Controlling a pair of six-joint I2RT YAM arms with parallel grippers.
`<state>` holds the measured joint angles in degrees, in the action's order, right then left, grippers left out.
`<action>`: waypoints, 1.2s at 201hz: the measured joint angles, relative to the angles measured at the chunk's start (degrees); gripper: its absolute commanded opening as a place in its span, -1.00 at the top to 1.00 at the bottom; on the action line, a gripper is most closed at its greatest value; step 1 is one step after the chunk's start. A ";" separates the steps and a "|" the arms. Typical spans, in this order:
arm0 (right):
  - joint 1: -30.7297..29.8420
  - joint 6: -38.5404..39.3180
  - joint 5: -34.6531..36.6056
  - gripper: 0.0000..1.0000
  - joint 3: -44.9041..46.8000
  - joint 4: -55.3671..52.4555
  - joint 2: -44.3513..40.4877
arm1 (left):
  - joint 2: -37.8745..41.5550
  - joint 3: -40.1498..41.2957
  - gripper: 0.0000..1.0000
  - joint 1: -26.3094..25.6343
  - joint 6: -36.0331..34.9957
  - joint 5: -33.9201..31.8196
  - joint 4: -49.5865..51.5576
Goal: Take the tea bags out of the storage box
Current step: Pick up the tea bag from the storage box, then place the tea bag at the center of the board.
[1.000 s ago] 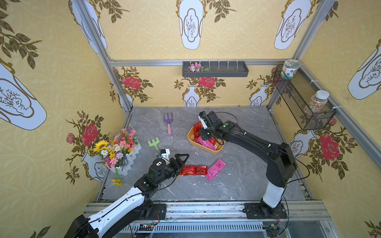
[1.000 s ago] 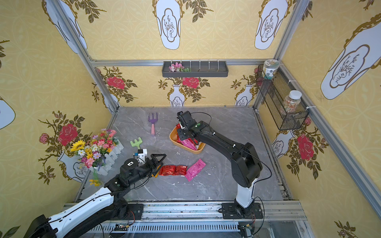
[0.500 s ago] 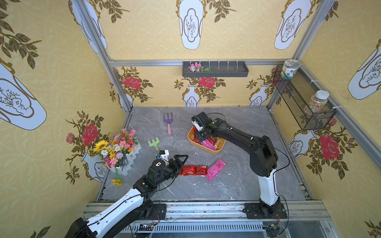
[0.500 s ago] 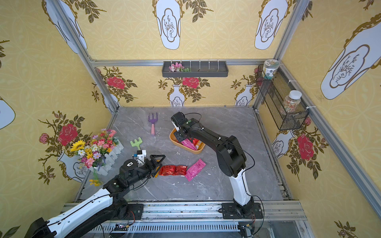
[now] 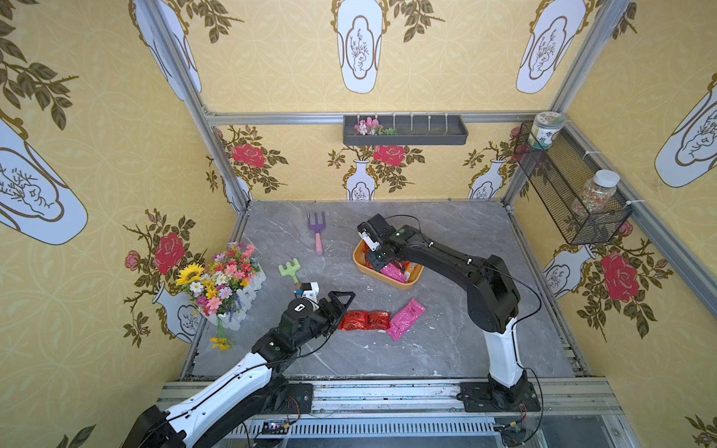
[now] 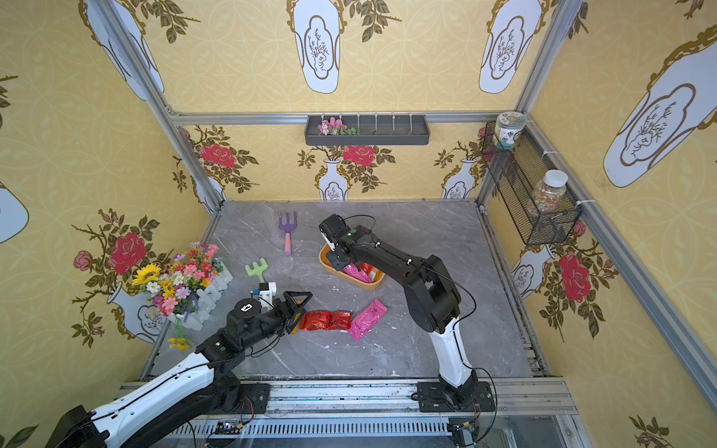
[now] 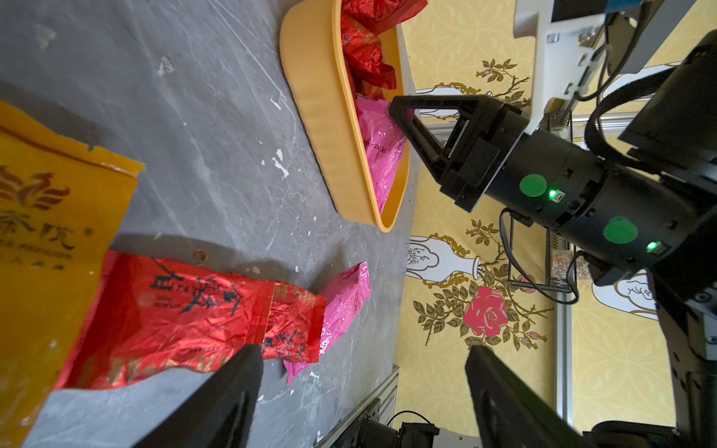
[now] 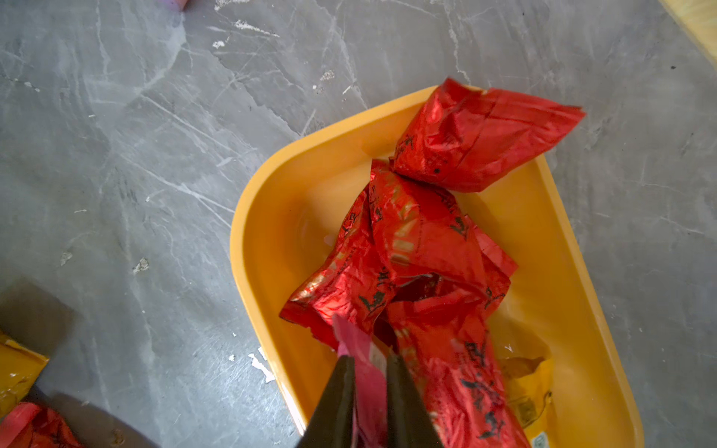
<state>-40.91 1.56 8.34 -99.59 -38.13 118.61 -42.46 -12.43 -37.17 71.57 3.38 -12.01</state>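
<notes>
The right gripper (image 8: 369, 360) pinches a pink tea bag (image 8: 349, 335) inside the storage box (image 8: 271, 217); the left gripper (image 7: 363, 349) gapes open.

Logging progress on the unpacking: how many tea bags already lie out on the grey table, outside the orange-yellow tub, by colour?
Crinkly red foil sachets: 2
Magenta-pink foil sachet: 1
Orange-yellow printed foil sachet: 1
Total: 4
</notes>
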 measured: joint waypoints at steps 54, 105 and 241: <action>-0.35 0.20 2.21 1.00 2.84 0.85 -3.76 | -0.50 -0.74 -0.76 0.02 0.00 0.50 -0.33; -0.26 -0.48 2.75 1.00 6.12 2.62 -11.76 | -1.46 -2.05 -0.75 0.02 -0.13 0.74 -0.37; 28.50 -19.65 -15.15 1.00 29.92 14.40 -37.44 | -20.09 -18.14 -0.84 0.02 -3.91 6.91 -7.69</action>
<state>-12.40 -18.09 -6.81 -69.67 -23.73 81.17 -62.54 -30.57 -37.15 67.66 10.28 -19.70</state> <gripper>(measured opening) 0.072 0.913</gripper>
